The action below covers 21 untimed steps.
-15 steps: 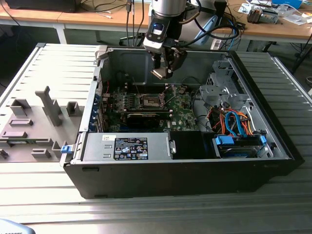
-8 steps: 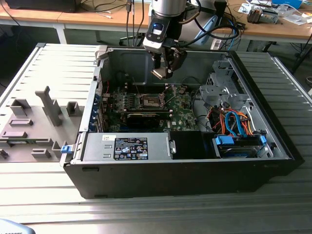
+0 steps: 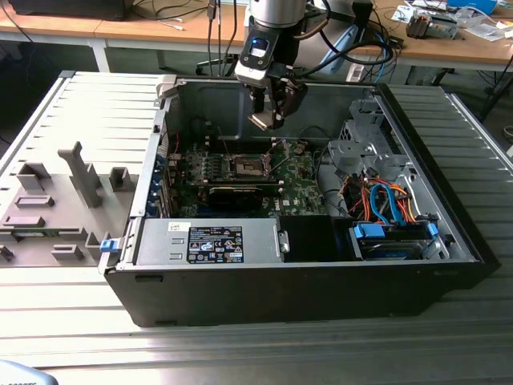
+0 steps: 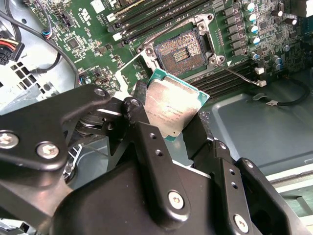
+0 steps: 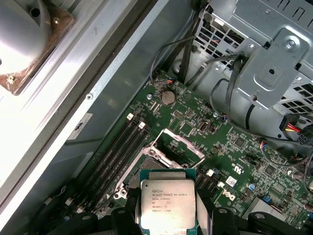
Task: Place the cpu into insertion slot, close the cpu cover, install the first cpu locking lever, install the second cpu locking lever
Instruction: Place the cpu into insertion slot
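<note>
My gripper (image 3: 268, 119) hangs inside the open computer case, shut on the cpu (image 4: 171, 110), a flat square chip with a silvery top and green edge. Black fingers (image 4: 146, 132) clamp the chip on two opposite sides. The cpu (image 5: 167, 203) sits tilted in the air, a short way above the green board and apart from it. The insertion slot (image 4: 180, 51) lies bare beyond the chip, its dark contact field showing. The cpu cover (image 5: 183, 143) stands swung open beside the socket. A thin locking lever (image 4: 239, 76) lies loose along the slot's side.
The black case (image 3: 304, 281) lies on its side on a ribbed metal table. In the exterior view a drive cage (image 3: 365, 152) and orange and blue cables (image 3: 385, 200) fill its right part; a power supply (image 3: 208, 241) lies in front. Memory slots (image 5: 117, 152) flank the socket.
</note>
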Available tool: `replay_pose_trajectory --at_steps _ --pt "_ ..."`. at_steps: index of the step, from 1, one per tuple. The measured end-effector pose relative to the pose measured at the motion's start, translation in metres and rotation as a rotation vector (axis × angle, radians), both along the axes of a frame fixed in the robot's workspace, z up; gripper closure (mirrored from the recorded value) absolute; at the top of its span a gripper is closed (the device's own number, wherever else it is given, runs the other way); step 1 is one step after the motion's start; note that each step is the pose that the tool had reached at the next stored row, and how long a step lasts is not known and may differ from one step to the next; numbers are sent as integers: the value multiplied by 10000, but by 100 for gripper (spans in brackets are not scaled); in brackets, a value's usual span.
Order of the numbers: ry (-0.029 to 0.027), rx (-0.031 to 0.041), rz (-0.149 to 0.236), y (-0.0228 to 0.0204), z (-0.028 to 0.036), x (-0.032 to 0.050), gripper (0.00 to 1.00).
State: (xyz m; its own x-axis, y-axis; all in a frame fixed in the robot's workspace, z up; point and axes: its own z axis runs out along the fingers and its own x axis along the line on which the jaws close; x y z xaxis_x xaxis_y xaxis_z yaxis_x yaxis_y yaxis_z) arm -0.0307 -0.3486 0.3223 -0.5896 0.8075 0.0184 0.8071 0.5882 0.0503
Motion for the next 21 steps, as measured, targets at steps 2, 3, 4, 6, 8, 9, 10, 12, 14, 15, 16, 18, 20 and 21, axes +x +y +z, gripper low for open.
replay_pose_trajectory --at_steps 2,3,4,6,8,9,10,12,14,15,16,18,20,21 --pt "0 0 -9 0 0 0 45" --pt "0 0 -14 0 0 0 45" --pt "0 0 -21 0 0 0 45" --pt "0 0 -30 0 0 0 45" --pt "0 0 -40 0 0 0 45" --pt "0 -1 -45 0 0 0 45" --pt "0 0 -49 0 0 0 45" --pt "0 0 -63 0 0 0 45" --pt "0 -1 -71 0 0 0 45" --pt "0 0 -76 0 0 0 45" --pt "0 0 -80 0 0 0 45" --pt "0 0 -93 0 0 0 45" --pt "0 0 -101 0 0 0 45" --pt "0 -1 -104 0 0 0 45"
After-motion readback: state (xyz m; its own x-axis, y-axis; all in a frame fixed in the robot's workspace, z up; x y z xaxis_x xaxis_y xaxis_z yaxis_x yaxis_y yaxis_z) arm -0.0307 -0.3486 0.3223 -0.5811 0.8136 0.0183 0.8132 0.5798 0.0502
